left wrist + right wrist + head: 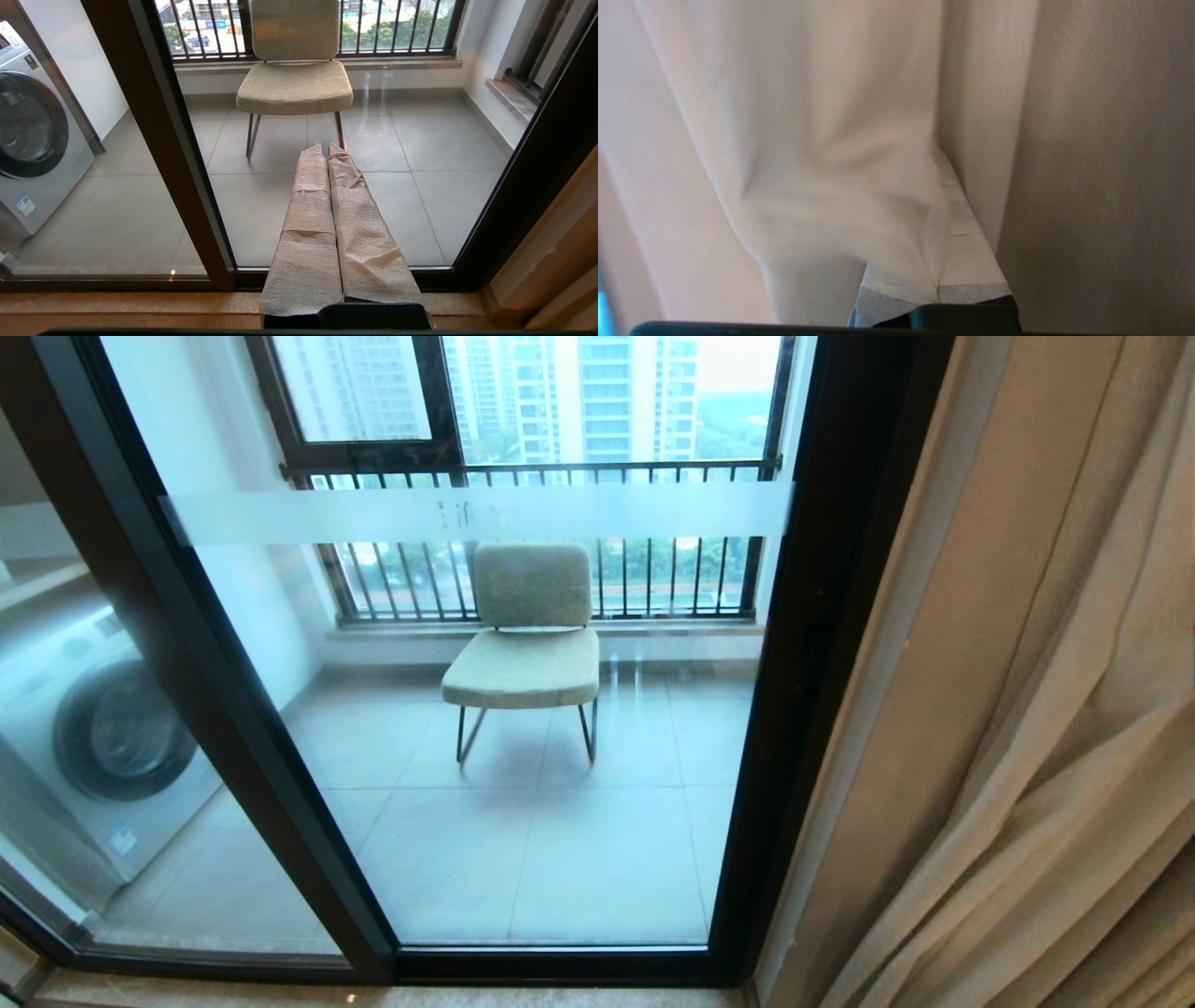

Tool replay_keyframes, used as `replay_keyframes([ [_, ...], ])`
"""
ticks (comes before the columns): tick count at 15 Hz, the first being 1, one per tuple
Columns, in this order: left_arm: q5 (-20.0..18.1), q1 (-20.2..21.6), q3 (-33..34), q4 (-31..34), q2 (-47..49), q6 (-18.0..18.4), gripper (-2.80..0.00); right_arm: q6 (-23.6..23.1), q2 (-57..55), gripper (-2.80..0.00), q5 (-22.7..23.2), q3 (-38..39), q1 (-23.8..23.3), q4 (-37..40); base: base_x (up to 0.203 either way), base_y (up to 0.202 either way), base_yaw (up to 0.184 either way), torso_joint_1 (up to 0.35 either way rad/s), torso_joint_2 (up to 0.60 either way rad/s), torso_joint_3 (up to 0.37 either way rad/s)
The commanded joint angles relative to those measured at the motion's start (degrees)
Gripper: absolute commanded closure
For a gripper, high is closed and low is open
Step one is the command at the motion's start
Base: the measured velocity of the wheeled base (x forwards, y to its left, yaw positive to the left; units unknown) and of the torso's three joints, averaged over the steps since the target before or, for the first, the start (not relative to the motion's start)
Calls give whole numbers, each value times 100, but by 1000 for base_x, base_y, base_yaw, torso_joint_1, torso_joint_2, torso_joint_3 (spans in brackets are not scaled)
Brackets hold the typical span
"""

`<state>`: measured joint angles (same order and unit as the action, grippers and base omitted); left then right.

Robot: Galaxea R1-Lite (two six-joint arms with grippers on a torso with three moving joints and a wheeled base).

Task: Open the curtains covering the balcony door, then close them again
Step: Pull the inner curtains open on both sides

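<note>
- Judged progress: the balcony door point(523, 728) glass stands uncovered, the curtains point(1055, 728) bunched at its right side, so opening looks done; closing remains.
- right gripper point(941, 163): 2 fingers pressed together, buried among folds; white sheer point(808, 140) draped over them, beige drape point(1101, 163) beside; whether fabric is pinched, cannot tell.
- left gripper point(327, 149): shut, holding nothing, pointing at the glass.
- Only the right wrist view shows fabric contact; the head view shows neither arm.

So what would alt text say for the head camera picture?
A glass balcony door in dark frames stands uncovered, with beige curtains bunched at the right edge. Through the glass: a padded chair on grey tiles before a barred window, and a washing machine at left.
</note>
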<state>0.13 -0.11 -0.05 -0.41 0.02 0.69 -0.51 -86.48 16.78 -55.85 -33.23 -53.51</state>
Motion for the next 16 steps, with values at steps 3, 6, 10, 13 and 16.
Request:
replay_keyframes([
  [3, 4, 2, -3, -2, -2, 1, 0, 7, 184, 0, 18, 30, 707, -50, 0, 0, 0, 0, 0, 0],
  [6, 4, 2, -4, -2, -2, 1, 0, -33, 236, 0, -5, 80, 1181, -46, 0, 0, 0, 0, 0, 0],
  [10, 4, 2, -2, -2, -2, 1, 0, -49, 221, 0, -8, 178, 1354, -51, 0, 0, 0, 0, 0, 0],
  [13, 4, 2, -4, -2, -2, 1, 0, -37, 211, 0, -8, 206, 1354, -46, 0, 0, 0, 0, 0, 0],
  [16, 4, 2, -4, -2, -2, 1, 0, -37, 210, -280, 0, 267, 1354, -54, 0, 0, 0, 0, 0, 0],
])
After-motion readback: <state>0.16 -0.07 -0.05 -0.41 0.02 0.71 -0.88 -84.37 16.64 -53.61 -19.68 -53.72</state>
